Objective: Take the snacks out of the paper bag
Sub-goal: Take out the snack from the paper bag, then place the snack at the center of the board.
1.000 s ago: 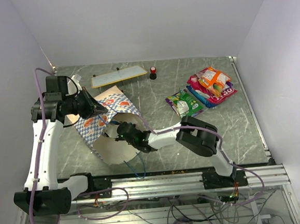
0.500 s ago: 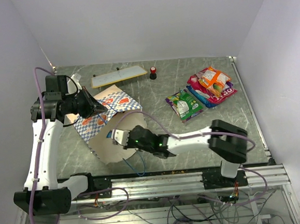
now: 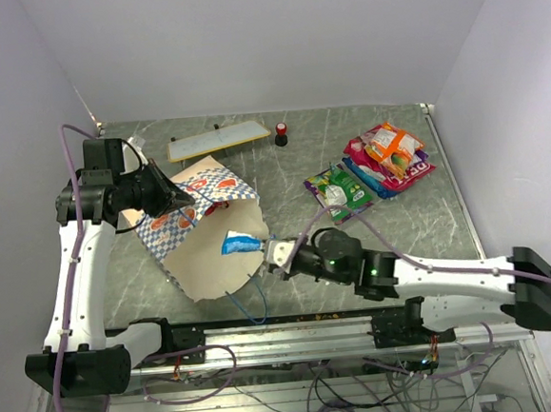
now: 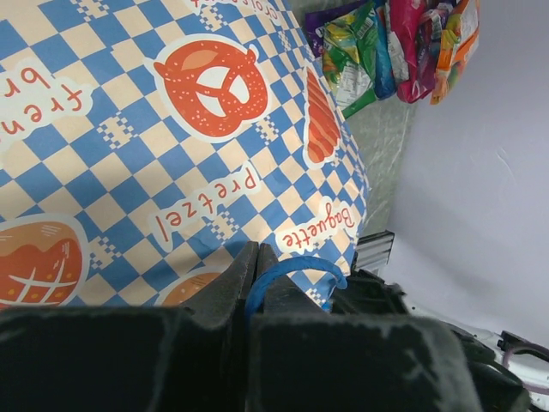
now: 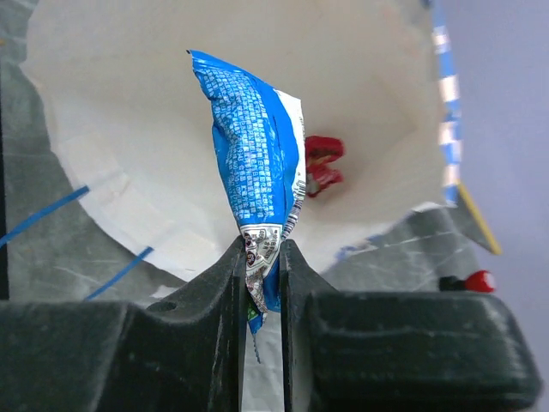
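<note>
My right claw (image 5: pixel 262 257) is pinched nearly closed on the silver crimped end of the blue packet (image 5: pixel 257 167), with only the thickness of the foil between the fingers. The packet's long axis runs straight out from the fingertips. Its free end points away from the claw, over the mouth of the paper bag (image 5: pixel 129 112). From overhead, the packet (image 3: pixel 237 241) stretches leftward from the right claw (image 3: pixel 265 250) across the cream lining, its far end hanging over the opening.

The bag (image 3: pixel 207 187) lies on its side with the mouth gaping toward my right claw. Past the packet's far half and just to its right, a tiny red wrapper (image 5: pixel 322 165) sits deep on the lining. It is the only other thing I can see in there.

My left claw (image 4: pixel 253 266) is clamped fully closed on the blue cord handle (image 4: pixel 296 268), which loops out from between the fingers, with the checkered side of the bag (image 4: pixel 171 129) spread out right ahead of it.

Well beyond the right claw on the far side, the other snacks (image 3: pixel 386 154) lie heaped on the table (image 3: pixel 283 181), with a green packet (image 3: pixel 339 189) at the pile's nearer edge.
</note>
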### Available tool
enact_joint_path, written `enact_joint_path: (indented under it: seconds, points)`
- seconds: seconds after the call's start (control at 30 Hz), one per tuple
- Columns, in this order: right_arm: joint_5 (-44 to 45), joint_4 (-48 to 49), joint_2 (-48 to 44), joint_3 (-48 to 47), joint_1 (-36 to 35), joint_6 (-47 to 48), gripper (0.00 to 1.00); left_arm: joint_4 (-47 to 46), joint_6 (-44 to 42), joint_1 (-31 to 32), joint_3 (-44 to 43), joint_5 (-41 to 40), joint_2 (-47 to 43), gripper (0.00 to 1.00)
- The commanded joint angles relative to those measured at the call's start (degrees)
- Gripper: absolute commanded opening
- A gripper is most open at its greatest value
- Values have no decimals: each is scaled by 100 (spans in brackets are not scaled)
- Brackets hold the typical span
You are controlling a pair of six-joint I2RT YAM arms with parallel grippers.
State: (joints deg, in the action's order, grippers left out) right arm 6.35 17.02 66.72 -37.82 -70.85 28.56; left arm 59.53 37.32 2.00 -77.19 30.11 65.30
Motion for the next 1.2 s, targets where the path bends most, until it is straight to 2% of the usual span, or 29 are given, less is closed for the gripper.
enact_joint_path:
  seconds: [0.0,0.17,0.27,0.4,0.53,0.67,0.77,0.87,1.17]
  points:
    - [252,-640,-710,-125,162,521,0,-160,123,21,44,-273,-83,7]
    - [-60,-1054,-1142,-718,1043,113,0,-177,206,20,37,-456,-41,7]
    - [-83,-692,-1365,-800,1484,-201,0,-212,246,20,42,-450,-3,7]
    - [352,-340,-1287,-801,2094,-672,0,-302,292,21,80,-382,36,7]
    - [554,-624,-606,-1057,3158,-1361,0,-328,309,24,144,-332,28,7]
    - [336,-846,448,-1353,4109,-1923,0,-409,378,23,231,-259,1,7]
    - [-172,-788,1027,-1451,4760,-2269,0,-394,389,23,203,-226,7,7]
    - [-431,-604,1393,-1418,4964,-2230,0,-345,362,21,140,-235,28,7]
    - [-311,-486,1916,-1047,5177,-2373,0,-329,358,27,243,-165,-24,7]
